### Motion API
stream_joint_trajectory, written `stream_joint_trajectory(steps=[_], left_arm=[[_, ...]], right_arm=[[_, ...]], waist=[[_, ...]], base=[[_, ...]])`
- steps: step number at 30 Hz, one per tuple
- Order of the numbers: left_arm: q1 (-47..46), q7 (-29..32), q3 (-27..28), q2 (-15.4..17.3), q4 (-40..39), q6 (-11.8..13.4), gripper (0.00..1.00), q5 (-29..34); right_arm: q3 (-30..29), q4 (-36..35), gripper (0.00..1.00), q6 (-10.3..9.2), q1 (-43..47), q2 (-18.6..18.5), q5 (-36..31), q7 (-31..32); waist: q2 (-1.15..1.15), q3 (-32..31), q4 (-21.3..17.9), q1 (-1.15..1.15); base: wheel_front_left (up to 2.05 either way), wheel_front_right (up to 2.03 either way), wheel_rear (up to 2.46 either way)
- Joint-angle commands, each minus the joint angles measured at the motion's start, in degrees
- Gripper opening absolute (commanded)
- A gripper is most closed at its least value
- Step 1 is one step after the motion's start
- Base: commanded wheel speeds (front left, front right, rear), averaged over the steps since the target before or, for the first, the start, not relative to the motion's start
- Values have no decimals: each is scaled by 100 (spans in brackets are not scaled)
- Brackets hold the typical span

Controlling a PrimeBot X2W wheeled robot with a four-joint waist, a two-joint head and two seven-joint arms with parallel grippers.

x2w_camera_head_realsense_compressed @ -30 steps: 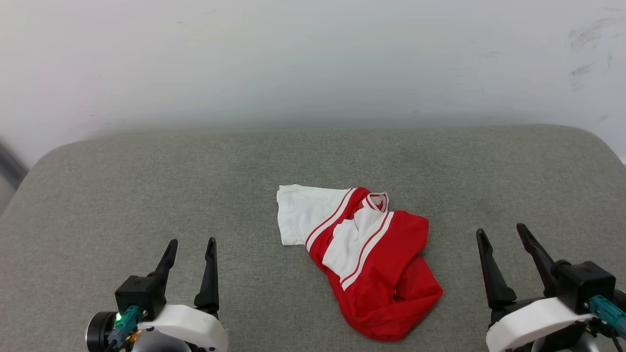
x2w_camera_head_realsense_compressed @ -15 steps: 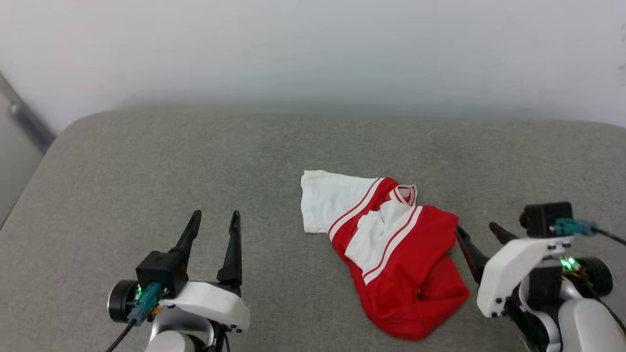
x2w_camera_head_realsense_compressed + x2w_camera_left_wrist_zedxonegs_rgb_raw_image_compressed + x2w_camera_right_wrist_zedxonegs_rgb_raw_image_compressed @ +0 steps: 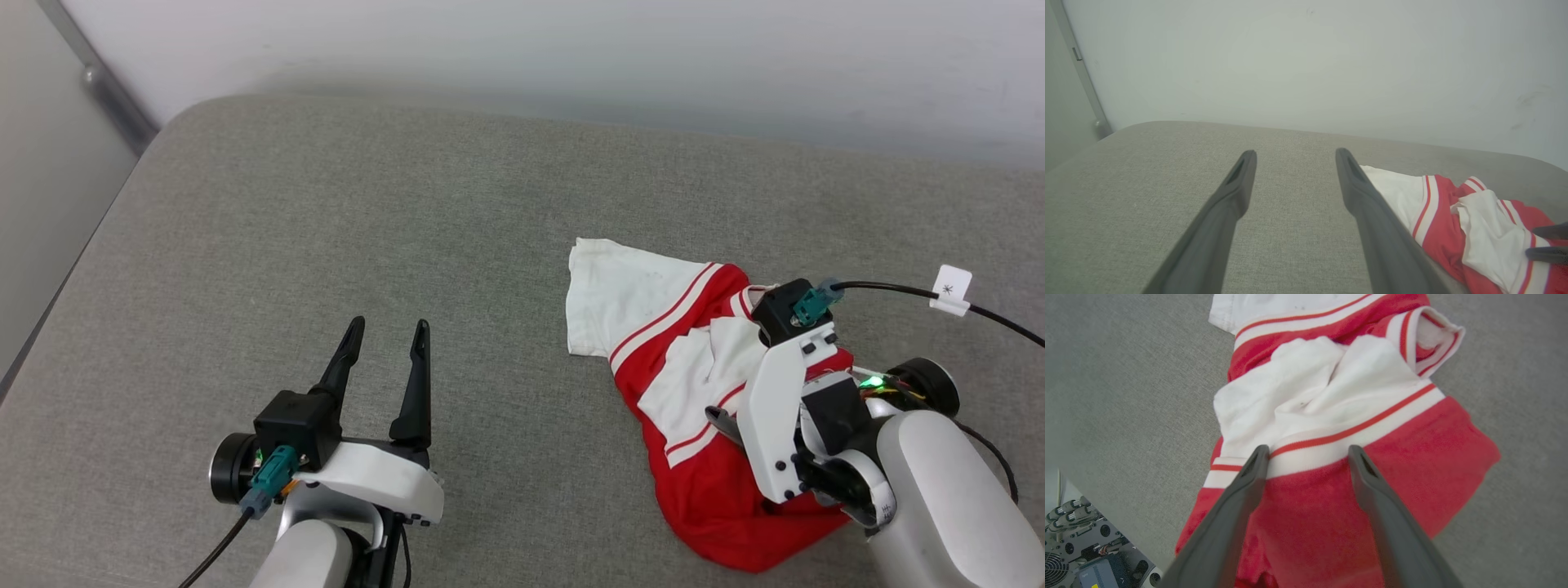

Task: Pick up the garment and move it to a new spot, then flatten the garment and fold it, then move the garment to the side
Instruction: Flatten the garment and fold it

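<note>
Far left: left gripper (image 3: 390, 322), jaws spread wide, empty, above bare grey cushion (image 3: 245, 204). Right of centre on that cushion: crumpled garment (image 3: 629, 302), white sleeve leftward, red body nearer. Directly over it: right gripper (image 3: 1308, 449), splayed, fingertips at the striped trim, possibly touching cloth.

A grey fabric cushion (image 3: 326, 204) with rounded corners spans the middle and lower frame. Behind it, a plain white wall (image 3: 571, 49) runs across the top. At the upper left, a grey metal strip (image 3: 114, 98) slants beside a pale panel (image 3: 41, 163).
</note>
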Motion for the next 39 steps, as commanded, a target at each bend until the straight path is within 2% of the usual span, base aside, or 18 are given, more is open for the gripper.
stream_joint_trajectory(steps=[1,2,3,4,5,10,14,18,20,23,26,27,28,29,35,39], left_arm=[[-85,-37,-6,-26,28,-10,100,-4],[-90,-47,-2,-27,54,-14,100,-7],[-85,-64,1,-30,79,-10,100,-13],[-79,-70,7,-30,102,-8,100,-18],[-65,-85,24,-25,120,3,100,-27],[56,-116,107,33,163,44,100,-48],[157,-118,130,75,152,73,100,-83],[224,-99,131,90,121,86,100,-110],[270,-79,121,91,122,90,100,-136],[309,-40,105,103,98,113,100,-142],[362,0,83,115,77,121,100,-169],[382,16,78,128,71,125,100,-174],[394,21,76,141,61,134,100,-176],[396,31,75,144,56,145,100,-182],[487,68,48,164,7,169,100,-193],[542,104,31,180,-20,197,100,-219]], right_arm=[[36,60,100,-2,-91,-61,8,45],[49,151,100,-3,-98,-82,32,126],[62,207,85,-3,-112,-105,46,173],[88,224,33,-2,-147,-116,66,185],[98,244,0,-2,-174,-130,96,193],[-71,-7,0,-3,-220,-186,82,-65],[-518,-385,0,-3,13,-148,45,-350],[-1413,-653,0,-2,487,78,4,-665],[-1988,-653,0,-2,837,311,41,-814],[-2751,-510,0,-2,1343,608,82,-1040],[-3211,-178,0,-2,1746,781,152,-1277],[-3268,-66,8,-2,1854,819,134,-1354],[-3271,42,69,-2,1919,841,133,-1437],[-3238,125,100,-2,1964,854,125,-1543],[-2882,262,100,-2,2005,871,26,-2551],[-2625,-53,100,-2,2100,874,-143,-2802]], waist=[[0,41,42,-1],[0,45,45,-1],[0,45,42,-1],[0,44,30,-1],[0,39,4,-1],[0,-54,-194,-1],[0,-151,-389,-1],[0,-244,-550,-1],[0,-291,-607,-1],[0,-349,-669,-1],[0,-372,-701,-1],[0,-375,-712,-1],[0,-373,-721,-1],[0,-373,-730,-1],[0,-438,-791,-1],[0,-547,-828,-1]], base=[[0,0,0],[0,0,0],[0,0,0],[0,0,0],[0,0,0],[0,0,0],[0,0,0],[0,0,0],[0,0,0],[0,0,0],[0,0,0],[0,0,0],[0,0,0],[0,0,0],[0,0,0],[0,0,0]])
